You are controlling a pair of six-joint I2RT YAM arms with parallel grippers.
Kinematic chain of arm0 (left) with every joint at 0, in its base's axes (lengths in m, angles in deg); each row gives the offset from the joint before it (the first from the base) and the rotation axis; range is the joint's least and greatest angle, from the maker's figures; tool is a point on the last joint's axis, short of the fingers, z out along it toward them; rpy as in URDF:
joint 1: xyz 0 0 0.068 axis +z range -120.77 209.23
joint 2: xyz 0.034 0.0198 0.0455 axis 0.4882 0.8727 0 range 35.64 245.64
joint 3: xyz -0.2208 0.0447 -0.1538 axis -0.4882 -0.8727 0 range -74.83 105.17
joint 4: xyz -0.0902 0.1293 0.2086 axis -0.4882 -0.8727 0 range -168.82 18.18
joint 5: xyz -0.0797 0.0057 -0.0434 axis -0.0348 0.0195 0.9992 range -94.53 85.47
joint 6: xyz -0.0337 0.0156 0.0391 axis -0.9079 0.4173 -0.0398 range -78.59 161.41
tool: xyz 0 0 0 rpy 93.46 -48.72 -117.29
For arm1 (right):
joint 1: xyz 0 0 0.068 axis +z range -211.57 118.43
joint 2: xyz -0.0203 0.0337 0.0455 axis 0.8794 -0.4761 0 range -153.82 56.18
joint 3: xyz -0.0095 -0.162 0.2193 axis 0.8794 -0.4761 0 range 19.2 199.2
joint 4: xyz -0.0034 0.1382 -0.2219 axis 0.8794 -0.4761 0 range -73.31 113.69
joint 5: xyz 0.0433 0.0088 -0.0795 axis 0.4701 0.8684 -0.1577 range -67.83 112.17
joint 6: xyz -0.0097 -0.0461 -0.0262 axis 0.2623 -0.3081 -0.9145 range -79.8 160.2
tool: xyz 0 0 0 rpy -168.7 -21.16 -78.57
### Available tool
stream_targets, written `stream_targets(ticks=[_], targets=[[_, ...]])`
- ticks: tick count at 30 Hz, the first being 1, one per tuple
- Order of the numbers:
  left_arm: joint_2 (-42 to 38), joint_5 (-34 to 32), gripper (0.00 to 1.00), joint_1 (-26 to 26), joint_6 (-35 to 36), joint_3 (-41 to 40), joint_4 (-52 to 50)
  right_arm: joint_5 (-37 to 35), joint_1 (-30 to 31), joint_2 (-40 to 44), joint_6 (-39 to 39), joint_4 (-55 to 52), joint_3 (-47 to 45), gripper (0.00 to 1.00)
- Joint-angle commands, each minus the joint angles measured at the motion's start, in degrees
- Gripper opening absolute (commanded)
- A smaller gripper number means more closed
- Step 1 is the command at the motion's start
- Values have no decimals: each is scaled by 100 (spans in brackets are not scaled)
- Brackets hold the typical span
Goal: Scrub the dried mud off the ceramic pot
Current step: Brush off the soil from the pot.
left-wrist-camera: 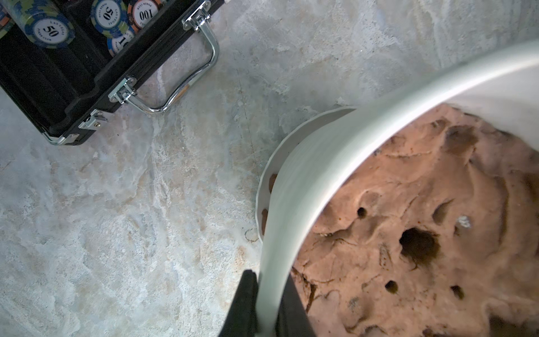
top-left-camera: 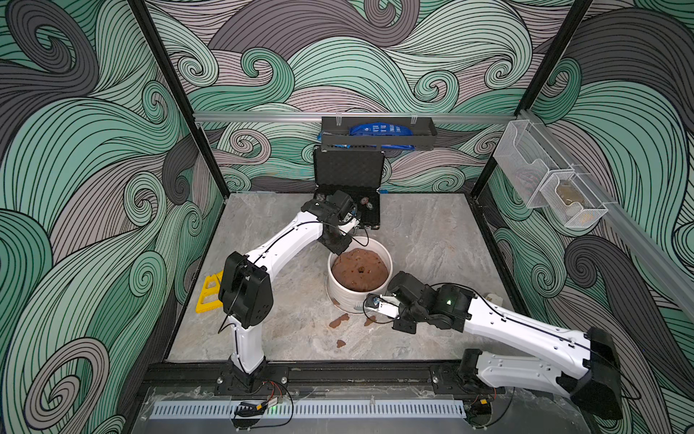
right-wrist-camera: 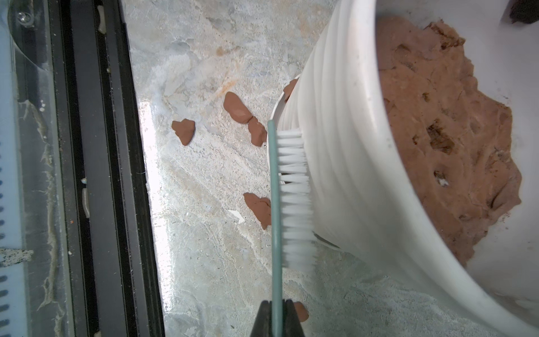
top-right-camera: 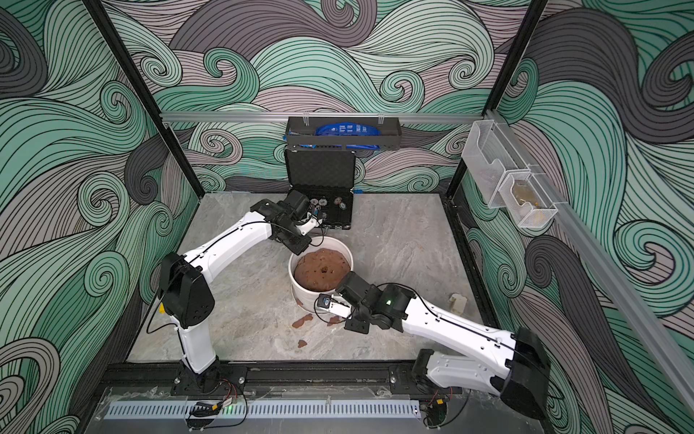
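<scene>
Teal-handled brush [right-wrist-camera: 291,189] is pinched tight in my right gripper [right-wrist-camera: 275,316], with the bristles pressed low on the ribbed wall of the ceramic pot [right-wrist-camera: 344,146]. My left gripper [left-wrist-camera: 268,306] is clamped on its rim. Mid-scrub. Lumps of dried mud [right-wrist-camera: 183,131] lie on the table [right-wrist-camera: 204,262] beside the pot; one patch maybe clings at the base. Next move: stroke along the ribs toward it. The pot holds a soil mound [right-wrist-camera: 437,131]; the open case [left-wrist-camera: 58,87] holds poker chips [left-wrist-camera: 48,30].
</scene>
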Motion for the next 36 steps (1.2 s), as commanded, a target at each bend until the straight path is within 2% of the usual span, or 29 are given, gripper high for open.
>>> stream_targets(ticks=[1, 10, 17, 22, 29, 36], targets=[[155, 86, 10, 29, 345, 113, -84, -83, -82, -41, 65, 236, -5, 0], [175, 260, 11, 29, 173, 166, -156, -360, -58, -296, 166, 323, -293, 0], [221, 356, 12, 31, -361, 338, -308, -51, 726, -447, 125, -2, -303, 0], [208, 503, 13, 33, -1134, 427, -461, -108, 1003, -549, 265, 208, 134, 0], [6, 491, 14, 32, -2422, 364, -484, -627, 1013, -1409, 1189, 352, 785, 0], [-150, 173, 14, 37, -2934, 126, -370, -1178, 1122, -2051, 2261, 175, 1130, 0]])
